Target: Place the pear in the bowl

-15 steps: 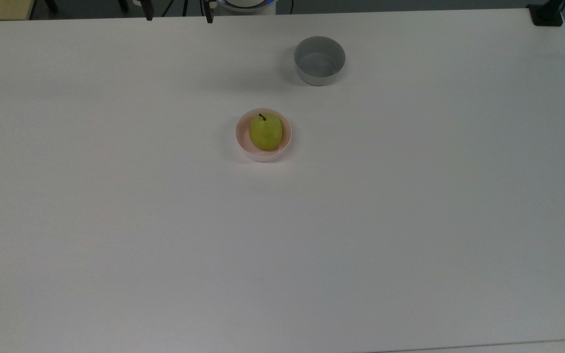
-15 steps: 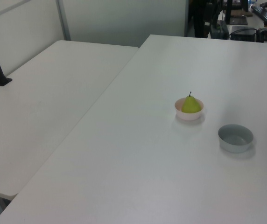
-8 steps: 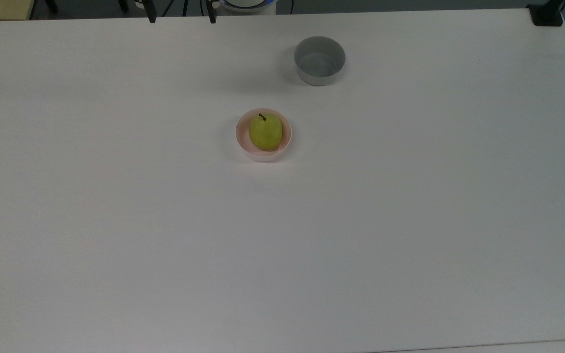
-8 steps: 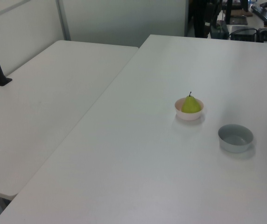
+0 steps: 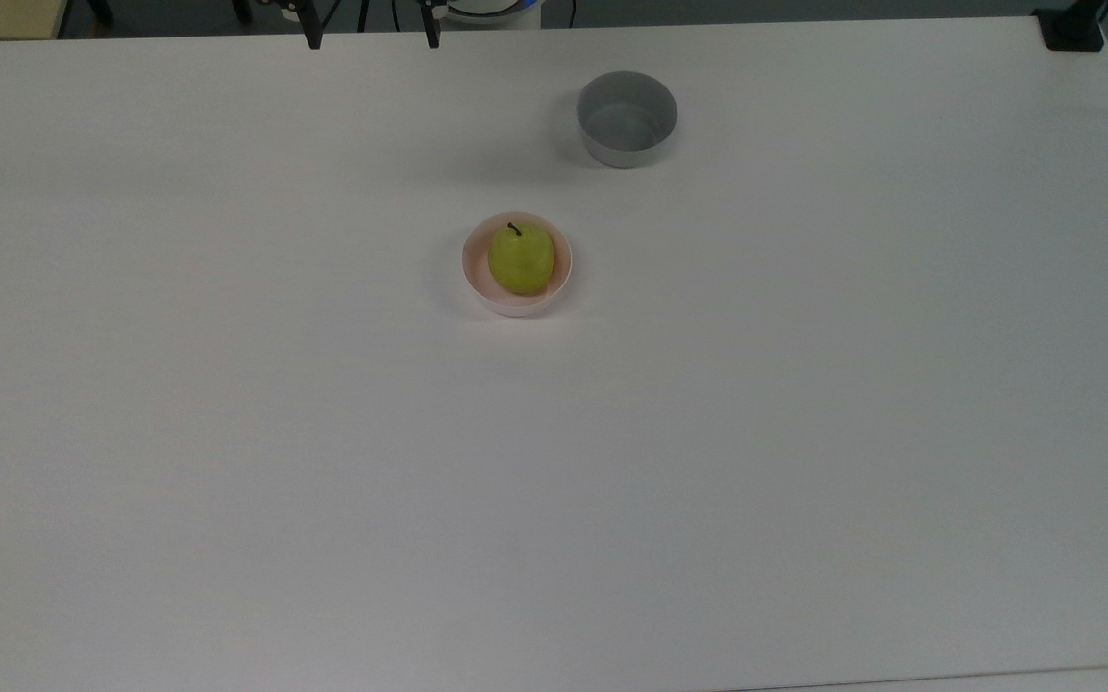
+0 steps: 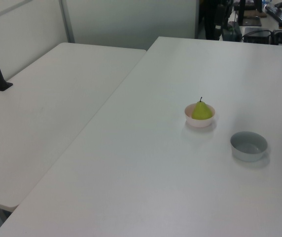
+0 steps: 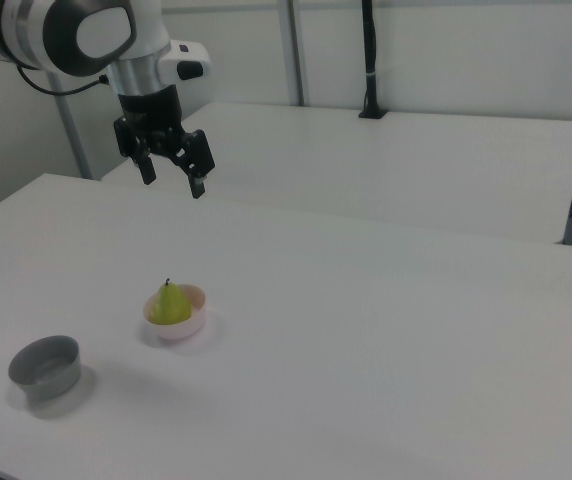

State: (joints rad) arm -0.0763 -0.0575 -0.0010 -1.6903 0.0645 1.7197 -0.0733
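Pear (image 7: 169,304) sat upright in pink bowl (image 7: 191,327), lower centre-left in right view; gripper (image 7: 173,176) hung above, upper left, fingers spread, empty.

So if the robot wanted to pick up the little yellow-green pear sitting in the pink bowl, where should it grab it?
Probably from straight above, closing the fingers on the yellow-green pear at its upper body. It stands stem-up in the pale pink plastic bowl, whose rim blocks its lower sides. The open gripper hangs high, well away.
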